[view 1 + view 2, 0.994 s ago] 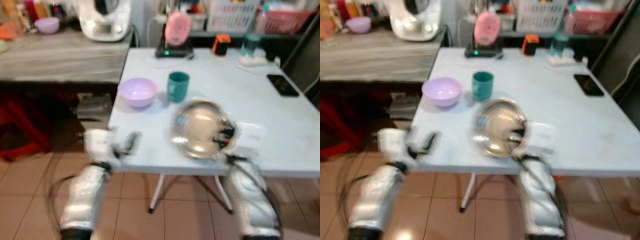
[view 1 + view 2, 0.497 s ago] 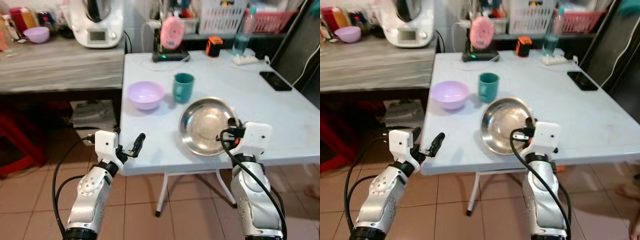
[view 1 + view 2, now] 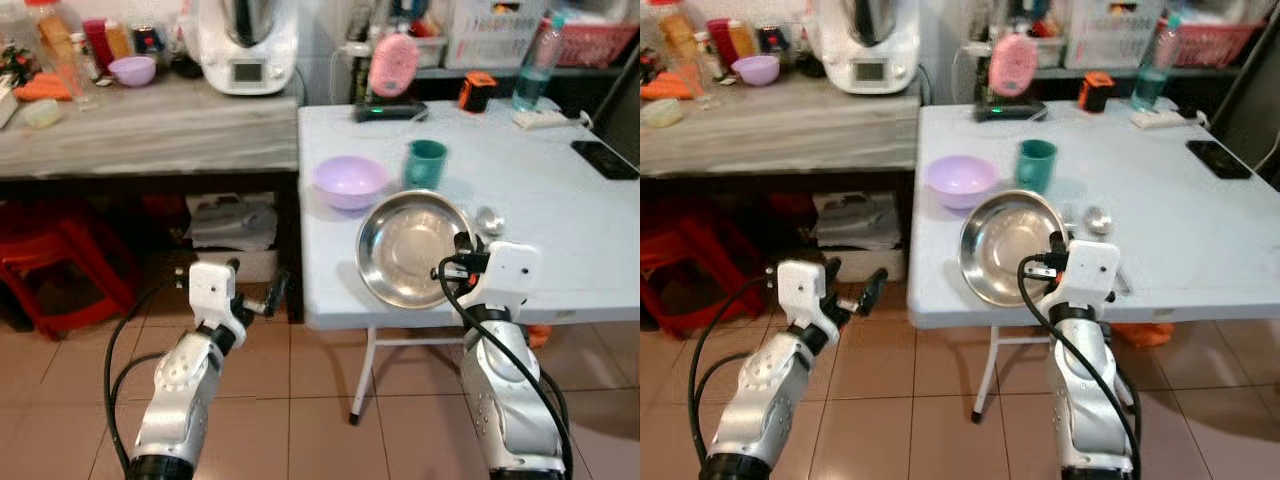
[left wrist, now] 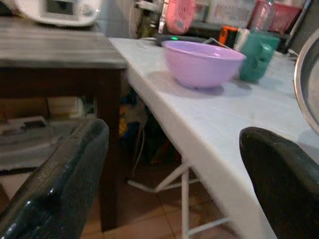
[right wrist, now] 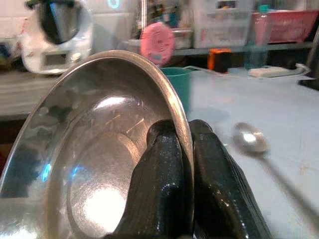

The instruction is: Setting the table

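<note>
One steel bowl (image 3: pixel 412 246) pinched by right hand (image 5: pixel 182 149); left hand (image 3: pixel 268 296) spread.

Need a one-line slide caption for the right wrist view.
Right hand pinches the steel bowl by its rim above the table.

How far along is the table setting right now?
Already set on the white table: purple bowl, teal cup and spoon. In hand: the right gripper pinches the steel plate by its rim, tilted, not yet laid flat. Left gripper is open, off the table.
</note>
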You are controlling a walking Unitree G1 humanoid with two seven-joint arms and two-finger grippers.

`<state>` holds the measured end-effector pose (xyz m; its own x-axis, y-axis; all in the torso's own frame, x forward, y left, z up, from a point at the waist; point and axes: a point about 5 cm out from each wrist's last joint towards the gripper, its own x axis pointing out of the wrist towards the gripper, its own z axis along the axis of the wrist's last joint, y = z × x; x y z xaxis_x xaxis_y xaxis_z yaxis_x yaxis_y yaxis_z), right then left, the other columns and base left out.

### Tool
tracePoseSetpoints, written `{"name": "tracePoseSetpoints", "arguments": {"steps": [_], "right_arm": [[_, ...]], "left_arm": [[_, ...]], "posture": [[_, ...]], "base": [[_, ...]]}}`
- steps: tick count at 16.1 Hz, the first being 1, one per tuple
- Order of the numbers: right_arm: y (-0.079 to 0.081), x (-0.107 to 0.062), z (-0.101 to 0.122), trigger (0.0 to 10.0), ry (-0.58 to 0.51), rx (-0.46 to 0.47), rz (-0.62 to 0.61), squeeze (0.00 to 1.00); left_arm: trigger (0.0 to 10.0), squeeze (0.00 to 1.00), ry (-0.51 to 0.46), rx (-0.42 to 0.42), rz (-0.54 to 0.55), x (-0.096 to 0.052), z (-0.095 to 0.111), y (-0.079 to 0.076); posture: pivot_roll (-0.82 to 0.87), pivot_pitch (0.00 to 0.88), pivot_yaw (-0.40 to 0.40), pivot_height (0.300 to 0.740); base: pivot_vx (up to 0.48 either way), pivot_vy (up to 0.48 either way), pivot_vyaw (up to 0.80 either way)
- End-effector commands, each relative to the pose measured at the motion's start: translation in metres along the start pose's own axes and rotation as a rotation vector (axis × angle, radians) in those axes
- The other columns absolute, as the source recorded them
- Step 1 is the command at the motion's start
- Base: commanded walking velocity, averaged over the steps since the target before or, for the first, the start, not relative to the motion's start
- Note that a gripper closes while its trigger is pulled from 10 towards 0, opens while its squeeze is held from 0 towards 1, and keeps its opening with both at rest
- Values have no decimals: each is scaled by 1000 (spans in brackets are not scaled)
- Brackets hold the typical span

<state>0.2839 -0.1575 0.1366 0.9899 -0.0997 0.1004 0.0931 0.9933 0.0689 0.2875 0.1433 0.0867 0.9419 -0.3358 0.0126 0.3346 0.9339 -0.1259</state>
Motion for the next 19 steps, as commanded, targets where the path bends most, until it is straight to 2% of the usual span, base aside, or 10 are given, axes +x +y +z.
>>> {"name": "tracePoseSetpoints", "arguments": {"steps": [1, 19], "right_arm": [[6, 2, 8, 10000, -35, 7, 16, 0], [5, 4, 10, 10000, -55, 3, 12, 0]], "left_arm": [[10000, 0, -3, 19, 17, -1, 2, 6], [10000, 0, -8, 35, 17, 3, 3, 4]], "posture": [[11, 0, 12, 740], [8, 0, 19, 740]], "base": [[0, 382, 0], [0, 398, 0]]}}
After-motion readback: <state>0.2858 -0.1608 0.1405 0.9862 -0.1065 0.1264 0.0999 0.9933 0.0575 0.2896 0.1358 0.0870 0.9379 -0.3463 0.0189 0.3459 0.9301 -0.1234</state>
